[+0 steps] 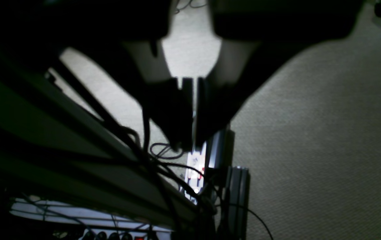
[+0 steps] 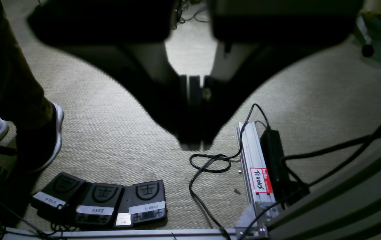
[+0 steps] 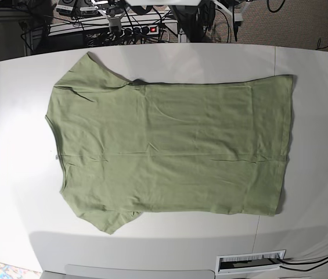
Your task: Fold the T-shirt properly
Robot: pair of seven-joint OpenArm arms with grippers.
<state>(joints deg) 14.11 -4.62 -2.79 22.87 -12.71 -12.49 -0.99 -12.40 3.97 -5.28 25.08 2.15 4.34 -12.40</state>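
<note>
Cloth of the T-shirt [image 3: 169, 145] lay flat across the white surface [image 3: 13, 116]. Left end effector [image 1: 190, 110] and right end effector [image 2: 195, 110] hung closed, empty, over the floor. Thin fabric risked bunching if pinched unevenly.

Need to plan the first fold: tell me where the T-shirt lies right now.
In the base view the T-shirt lies spread flat across the middle of the white table, neck toward the view's left and hem toward its right. Neither wrist view shows it.

Red-bordered sticker [image 2: 261, 180] on aluminium rail [image 2: 249, 156]: "hello", handwritten word sideways; pedal labels [image 2: 95, 210] illegible.
</note>
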